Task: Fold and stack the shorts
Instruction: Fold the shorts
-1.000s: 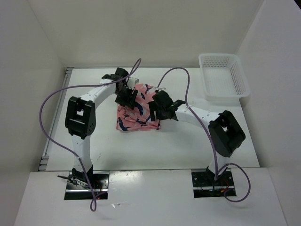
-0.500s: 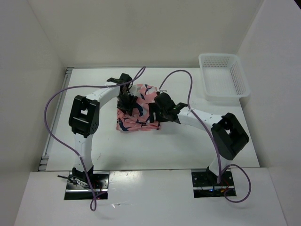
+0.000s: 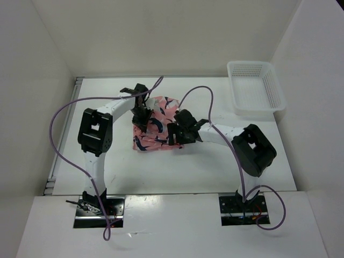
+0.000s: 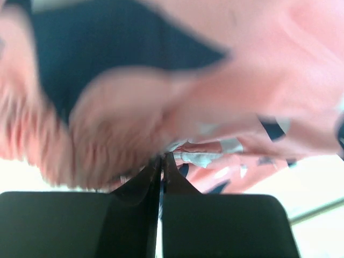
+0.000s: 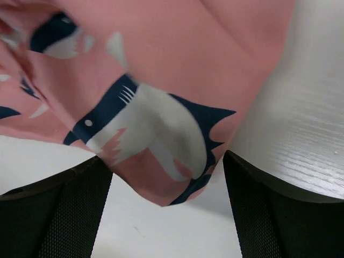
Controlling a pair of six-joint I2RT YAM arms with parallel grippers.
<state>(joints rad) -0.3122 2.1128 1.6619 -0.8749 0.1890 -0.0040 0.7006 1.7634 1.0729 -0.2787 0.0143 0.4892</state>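
Seemingly midway through folding the shorts [image 3: 156,129] on the counter [image 3: 215,166]; pinching fabric tight with left fingers [image 4: 153,180]; straddling a corner with right fingers [image 3: 173,134] spread wide; yet to flatten and stack.

The shorts [image 3: 155,137] are soft matt cloth. The table [image 5: 301,118] under them is white, with fine wood grain and slight gloss. The basket [image 3: 253,109], right of the shorts, is white plastic mesh.

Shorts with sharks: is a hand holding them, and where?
The left hand pinches the shorts at their left edge. The right hand is open around a corner, not gripping.
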